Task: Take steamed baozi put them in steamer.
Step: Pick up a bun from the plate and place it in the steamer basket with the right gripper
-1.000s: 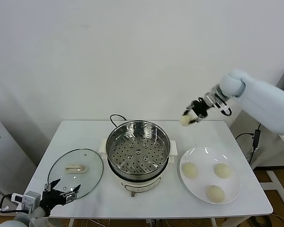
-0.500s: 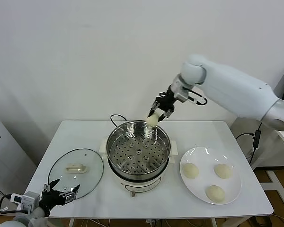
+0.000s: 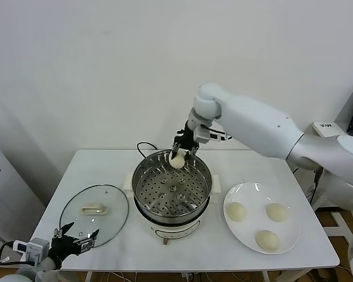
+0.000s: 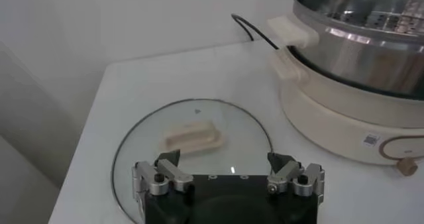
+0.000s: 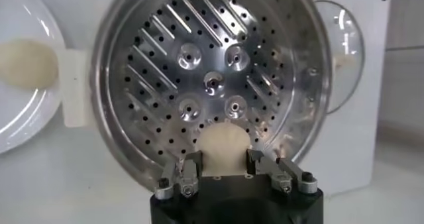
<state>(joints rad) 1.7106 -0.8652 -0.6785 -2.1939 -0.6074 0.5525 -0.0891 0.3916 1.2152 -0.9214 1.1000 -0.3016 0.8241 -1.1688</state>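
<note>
Your right gripper [image 3: 180, 154], clamped on 1 baozi [image 3: 177, 160], holds it over the far rim of the steamer [image 3: 172, 187]; next, lower and release onto the perforated tray, while 3 buns wait on the plate [image 3: 260, 226] and the left gripper [image 3: 75, 240] idles open.

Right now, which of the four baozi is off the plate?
The baozi held in the right claw above the steamer's far rim; the other three lie on the white plate.

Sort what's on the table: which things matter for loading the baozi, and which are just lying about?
Job: steamer; baozi held by right gripper over it; three baozi on white plate.
Lying about: glass lid; left gripper, open, parked by it.
</note>
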